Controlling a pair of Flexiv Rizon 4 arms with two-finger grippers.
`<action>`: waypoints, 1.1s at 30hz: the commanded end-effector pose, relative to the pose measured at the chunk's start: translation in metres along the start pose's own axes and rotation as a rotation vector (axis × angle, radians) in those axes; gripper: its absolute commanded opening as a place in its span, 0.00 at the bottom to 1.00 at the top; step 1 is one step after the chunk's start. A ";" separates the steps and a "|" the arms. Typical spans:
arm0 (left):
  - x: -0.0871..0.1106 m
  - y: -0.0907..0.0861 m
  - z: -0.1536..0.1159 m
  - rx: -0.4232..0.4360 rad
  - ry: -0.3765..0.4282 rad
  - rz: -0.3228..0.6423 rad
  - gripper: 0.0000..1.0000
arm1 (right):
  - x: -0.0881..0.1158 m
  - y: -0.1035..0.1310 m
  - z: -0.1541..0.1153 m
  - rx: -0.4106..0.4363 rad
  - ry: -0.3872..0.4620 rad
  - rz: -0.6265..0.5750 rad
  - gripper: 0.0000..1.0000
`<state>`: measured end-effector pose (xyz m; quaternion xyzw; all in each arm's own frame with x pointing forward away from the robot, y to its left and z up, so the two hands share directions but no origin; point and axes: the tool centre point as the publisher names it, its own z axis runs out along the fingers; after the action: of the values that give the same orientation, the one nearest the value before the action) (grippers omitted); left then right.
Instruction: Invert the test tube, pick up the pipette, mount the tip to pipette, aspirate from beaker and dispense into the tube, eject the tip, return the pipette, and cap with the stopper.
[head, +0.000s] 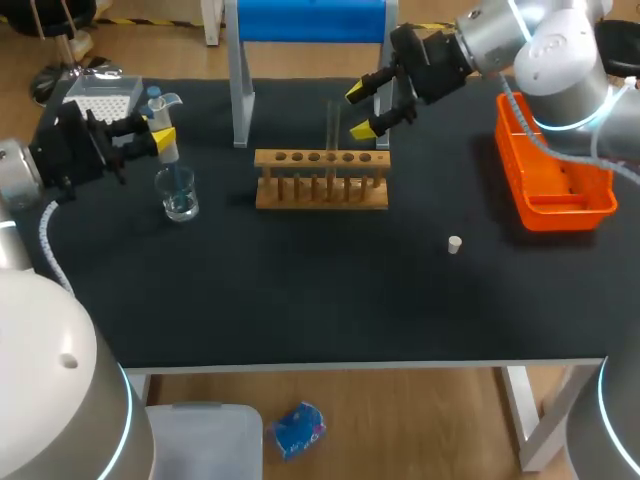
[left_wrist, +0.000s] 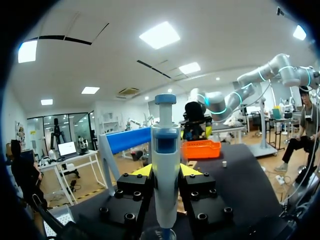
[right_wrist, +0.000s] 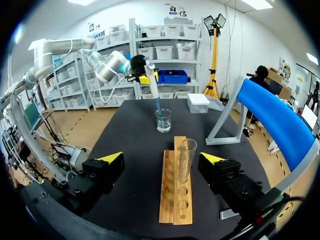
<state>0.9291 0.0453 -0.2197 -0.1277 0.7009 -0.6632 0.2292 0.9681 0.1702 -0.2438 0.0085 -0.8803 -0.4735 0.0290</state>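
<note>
Pictured on the dark bench (head: 300, 300): a pipette (head: 167, 148) pinched upright from both sides by the fingers of the left gripper (head: 160, 135), directly above a glass beaker (head: 180, 197) near the bench's left edge. Hard to make out from above where the pipette's thin lower end stops. From the right wrist, seen reaching down into the beaker's mouth, with contact with the liquid impossible to judge. From the left wrist, only a sliver of the beaker's rim, cut off beneath the pipette body, and the yellow tips showing on either side of it.

Toward the middle, a wooden rack (head: 320, 185) with one clear test tube (head: 333, 125) standing upright in a hole, open end up, faint against the blue frame (head: 310, 20) behind. Fingers of the right gripper (head: 365, 108) spread wide to the right of the tube's upper part, touching nothing. Tube's foot hidden inside the rack.

Well apart on bare bench to the right, a small pale stopper (head: 454, 244). Beyond it, an orange basket (head: 560, 208), partly covered by the right arm (head: 560, 60). At the far left corner, a tip box (head: 100, 98), partly behind the left gripper's body.
</note>
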 end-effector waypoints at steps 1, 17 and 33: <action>-0.002 -0.004 0.000 -0.010 -0.004 -0.016 0.00 | 0.000 0.001 -0.001 0.004 0.001 0.001 1.00; -0.011 -0.028 0.004 -0.026 -0.011 -0.039 0.00 | 0.000 0.001 -0.001 0.004 0.001 0.001 1.00; -0.012 -0.035 0.003 -0.032 -0.028 -0.028 0.00 | 0.000 0.001 -0.001 0.004 0.001 0.001 1.00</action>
<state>0.9369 0.0462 -0.1849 -0.1484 0.7052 -0.6550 0.2270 0.9681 0.1702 -0.2438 0.0084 -0.8803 -0.4735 0.0289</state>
